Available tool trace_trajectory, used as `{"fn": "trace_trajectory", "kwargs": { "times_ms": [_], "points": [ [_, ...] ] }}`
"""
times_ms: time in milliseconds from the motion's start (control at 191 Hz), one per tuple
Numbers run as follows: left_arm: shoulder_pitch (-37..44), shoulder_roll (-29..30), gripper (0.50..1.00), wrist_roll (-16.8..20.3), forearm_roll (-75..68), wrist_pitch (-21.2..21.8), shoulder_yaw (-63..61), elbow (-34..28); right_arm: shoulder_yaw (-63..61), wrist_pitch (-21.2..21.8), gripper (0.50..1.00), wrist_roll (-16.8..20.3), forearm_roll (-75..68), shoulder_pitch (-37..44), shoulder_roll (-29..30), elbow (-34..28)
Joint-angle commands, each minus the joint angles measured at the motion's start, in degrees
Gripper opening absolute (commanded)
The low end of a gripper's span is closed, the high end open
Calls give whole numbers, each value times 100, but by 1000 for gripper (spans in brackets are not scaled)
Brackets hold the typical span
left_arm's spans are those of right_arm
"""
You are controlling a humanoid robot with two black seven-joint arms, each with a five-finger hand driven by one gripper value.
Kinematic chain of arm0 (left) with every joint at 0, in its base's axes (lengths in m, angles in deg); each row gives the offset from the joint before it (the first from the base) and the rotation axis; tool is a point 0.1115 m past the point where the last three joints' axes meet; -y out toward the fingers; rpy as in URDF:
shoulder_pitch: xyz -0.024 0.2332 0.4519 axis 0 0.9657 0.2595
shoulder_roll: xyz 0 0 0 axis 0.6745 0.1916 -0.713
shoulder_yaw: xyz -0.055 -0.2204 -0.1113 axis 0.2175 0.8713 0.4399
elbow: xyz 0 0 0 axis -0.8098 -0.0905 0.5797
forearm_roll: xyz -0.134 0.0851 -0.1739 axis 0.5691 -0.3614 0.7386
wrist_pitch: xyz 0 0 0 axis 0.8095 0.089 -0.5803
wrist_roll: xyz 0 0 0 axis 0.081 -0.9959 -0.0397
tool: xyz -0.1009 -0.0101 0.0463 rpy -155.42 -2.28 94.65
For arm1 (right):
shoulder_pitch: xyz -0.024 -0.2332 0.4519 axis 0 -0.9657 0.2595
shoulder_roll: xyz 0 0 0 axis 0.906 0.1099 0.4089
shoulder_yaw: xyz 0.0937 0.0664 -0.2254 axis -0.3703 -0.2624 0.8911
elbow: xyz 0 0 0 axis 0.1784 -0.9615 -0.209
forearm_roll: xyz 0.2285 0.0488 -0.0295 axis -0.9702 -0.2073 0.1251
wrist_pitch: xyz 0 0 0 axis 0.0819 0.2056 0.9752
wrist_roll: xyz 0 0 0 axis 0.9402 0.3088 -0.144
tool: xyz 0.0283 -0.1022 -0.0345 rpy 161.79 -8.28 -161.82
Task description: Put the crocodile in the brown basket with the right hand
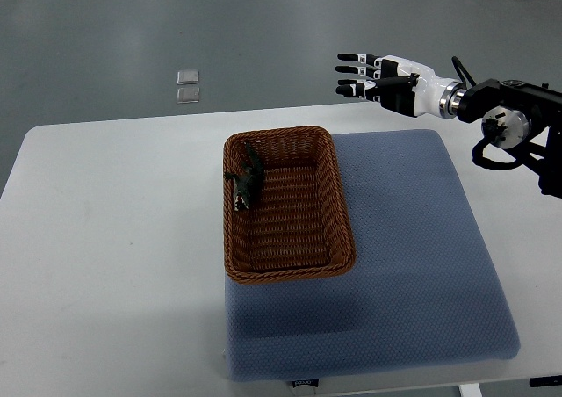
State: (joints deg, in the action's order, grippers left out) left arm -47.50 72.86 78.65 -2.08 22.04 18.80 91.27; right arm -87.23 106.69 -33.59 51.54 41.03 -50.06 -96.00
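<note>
Blue mat (421,239) bears brown basket (290,274) (crocodile (248,182) inside, against left wall).

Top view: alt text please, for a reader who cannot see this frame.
A small dark green toy crocodile lies inside the brown woven rectangular basket, against its left wall. The basket sits on a white table, partly over a blue-grey mat. The robot's white and black right hand hovers open and empty at the upper right, apart from the basket.

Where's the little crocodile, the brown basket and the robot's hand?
Small dark green toy crocodile (247,184): top view, its body.
Brown woven wicker basket (342,204): top view, its right rim.
White and black right hand (384,79): top view, its palm.
</note>
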Motion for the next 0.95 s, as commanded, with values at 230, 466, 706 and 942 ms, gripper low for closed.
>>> {"fn": "trace_trajectory", "kwargs": {
  "times_ms": [230,466,706,942],
  "points": [
    [0,0,1000,-2,-3,0,-3,0,-46,96,930,262,-1972,-614,24,498],
    [0,0,1000,-1,-3,9,-3,0,-372,413,936,270,-1954,-930,-11,788],
    [0,0,1000,7,-3,0,-3,0,-363,413,936,200,-1919,-948,-20,868],
    [0,0,1000,-2,6,9,-3,0,-337,404,936,191,-1893,-948,-20,868]
  ]
}}
